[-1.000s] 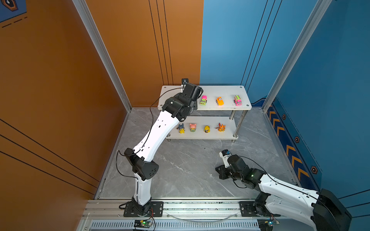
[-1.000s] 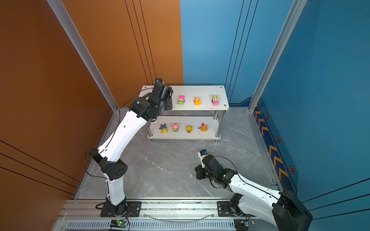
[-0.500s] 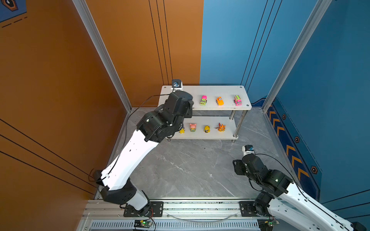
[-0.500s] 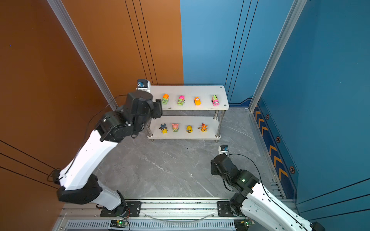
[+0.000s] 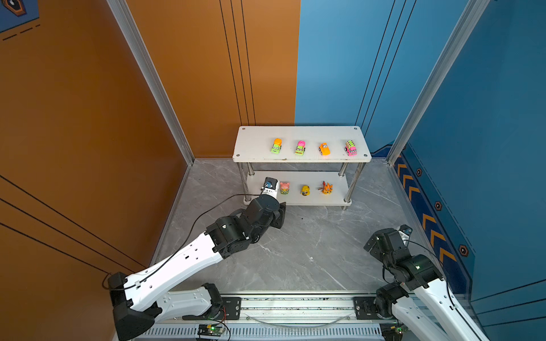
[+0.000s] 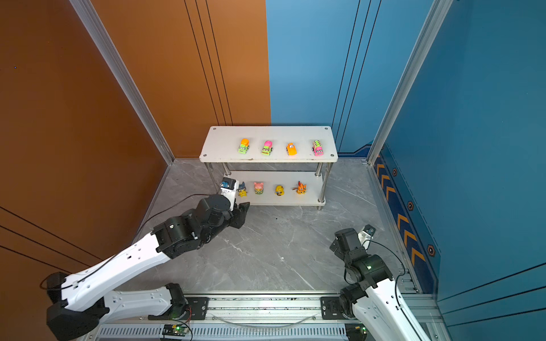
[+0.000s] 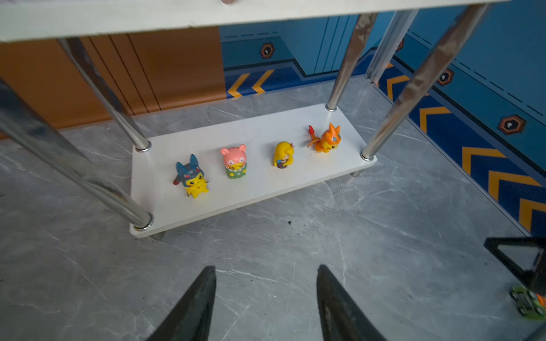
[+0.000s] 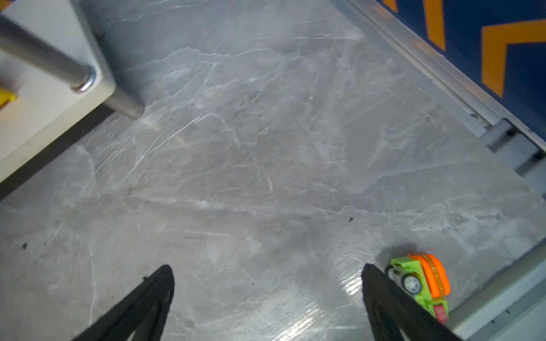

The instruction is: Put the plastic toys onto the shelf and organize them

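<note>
The shelf [image 5: 254, 144] [image 6: 221, 144] stands at the back, with several toy cars [image 5: 300, 147] in a row on its top board. Several animal figurines [image 7: 235, 161] [image 6: 279, 190] line the lower board. My left gripper [image 7: 266, 268] [image 6: 242, 215] hovers open and empty over the floor, just in front of the lower board's left end. My right gripper [image 8: 267, 268] [image 5: 375, 242] is open wide, low over the floor at the right. A green and orange car [image 8: 422, 280] [image 7: 529, 301] lies on its side on the floor just outside one of its fingers [image 8: 384, 295]. My right arm hides this car in both top views.
The arms' metal base rail [image 8: 443, 85] runs close beside the fallen car. Chrome legs [image 7: 348, 59] stand at the shelf corners. The arms' base rail [image 5: 295, 307] crosses the front. Grey marble floor [image 5: 310, 251] lies between the two grippers.
My left arm left a green and orange car on the top board, then drew back and came down over the floor before the lower board. My right gripper swung right toward the wall and opened.
</note>
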Controlling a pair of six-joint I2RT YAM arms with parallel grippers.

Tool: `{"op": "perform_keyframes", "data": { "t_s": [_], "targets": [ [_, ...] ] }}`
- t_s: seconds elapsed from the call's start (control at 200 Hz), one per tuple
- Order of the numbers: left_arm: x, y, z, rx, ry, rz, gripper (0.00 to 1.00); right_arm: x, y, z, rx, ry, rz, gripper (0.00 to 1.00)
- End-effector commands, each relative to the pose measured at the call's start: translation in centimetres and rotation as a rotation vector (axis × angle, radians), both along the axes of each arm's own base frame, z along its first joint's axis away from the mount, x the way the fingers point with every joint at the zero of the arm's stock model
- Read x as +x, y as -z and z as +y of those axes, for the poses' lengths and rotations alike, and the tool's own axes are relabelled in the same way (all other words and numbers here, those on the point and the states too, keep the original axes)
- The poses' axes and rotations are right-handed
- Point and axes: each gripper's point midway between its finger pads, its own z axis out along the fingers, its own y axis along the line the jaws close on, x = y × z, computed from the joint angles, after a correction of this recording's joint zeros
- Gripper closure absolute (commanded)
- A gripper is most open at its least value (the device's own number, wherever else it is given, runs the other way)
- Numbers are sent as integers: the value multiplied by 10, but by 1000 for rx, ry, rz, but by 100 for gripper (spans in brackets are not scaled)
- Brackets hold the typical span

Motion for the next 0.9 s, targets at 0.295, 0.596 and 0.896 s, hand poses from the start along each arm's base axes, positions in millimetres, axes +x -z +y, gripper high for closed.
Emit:
{"op": "perform_keyframes", "data": {
  "t_s": [0.295, 0.596, 0.896],
  "targets": [
    [3, 29, -49, -148, 158, 78, 43, -37, 23, -60, -11, 422, 58, 0],
    [10, 41, -53, -160, 164, 114, 43, -67, 24, -96, -38, 698, 34, 0],
    [12, 54, -64, -162, 184, 155, 43, -74, 62, -92, 161, 810, 71, 0]
  ]
}}
